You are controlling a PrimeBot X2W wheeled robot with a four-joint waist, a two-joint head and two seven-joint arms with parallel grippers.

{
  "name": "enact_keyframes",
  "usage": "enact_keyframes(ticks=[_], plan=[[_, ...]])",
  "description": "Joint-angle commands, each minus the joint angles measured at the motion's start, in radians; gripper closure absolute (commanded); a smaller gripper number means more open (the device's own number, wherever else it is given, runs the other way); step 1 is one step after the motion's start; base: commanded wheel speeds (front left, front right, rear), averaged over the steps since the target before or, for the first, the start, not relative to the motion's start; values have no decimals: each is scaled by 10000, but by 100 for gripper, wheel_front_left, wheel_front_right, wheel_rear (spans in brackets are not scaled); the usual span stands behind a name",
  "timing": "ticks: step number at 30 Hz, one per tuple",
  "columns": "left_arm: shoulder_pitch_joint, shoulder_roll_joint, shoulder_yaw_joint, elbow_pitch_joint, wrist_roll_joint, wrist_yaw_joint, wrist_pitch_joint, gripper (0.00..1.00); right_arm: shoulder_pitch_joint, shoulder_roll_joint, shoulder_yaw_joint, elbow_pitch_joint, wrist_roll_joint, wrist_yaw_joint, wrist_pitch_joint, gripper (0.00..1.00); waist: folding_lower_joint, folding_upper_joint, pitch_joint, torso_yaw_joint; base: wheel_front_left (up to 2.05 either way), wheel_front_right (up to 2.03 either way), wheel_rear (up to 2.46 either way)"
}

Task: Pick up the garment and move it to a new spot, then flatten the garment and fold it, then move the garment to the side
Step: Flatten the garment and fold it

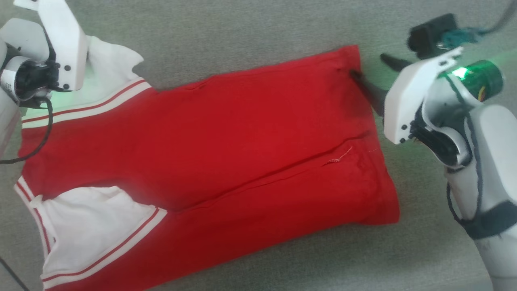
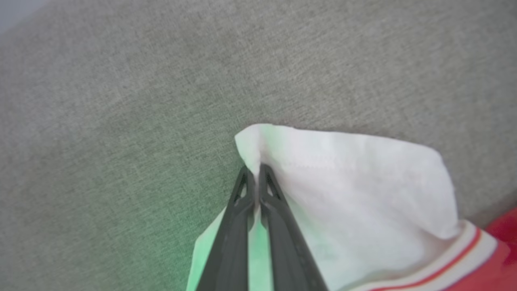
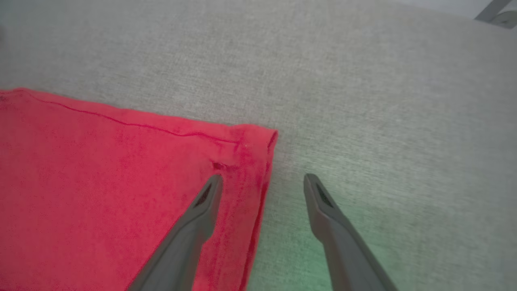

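The garment (image 1: 242, 133) lies spread on a grey fabric surface, red body in the middle and white sleeves with red stripe trim at the left. In the left wrist view my left gripper (image 2: 253, 169) is shut on the edge of the upper white sleeve (image 2: 343, 182). In the head view its fingers are hidden behind the white wrist housing (image 1: 60, 44). My right gripper (image 3: 262, 180) is open at the garment's far right hem corner (image 3: 250, 141). One finger rests over the red cloth and the other over the grey surface. The number is hidden.
The grey fabric surface (image 1: 242, 32) runs all around the garment. A black cable (image 1: 40, 141) from the left arm hangs over the garment's left edge. A metal part (image 3: 499, 14) shows beyond the surface's far edge.
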Motion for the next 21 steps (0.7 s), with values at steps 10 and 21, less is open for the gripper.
enact_keyframes(ticks=[10, 21], plan=[[12, -370, -195, 471, 108, -184, -337, 100, -1611, 28, 1370, 2303, 447, -9, 1823, 66, 0, 0, -26, 336, 0, 0, 0], [-306, -731, -106, 787, 27, -357, -840, 100, -1986, -471, 1725, 2771, 618, -14, 1247, 100, 0, 0, -475, 764, 0, 0, 0]])
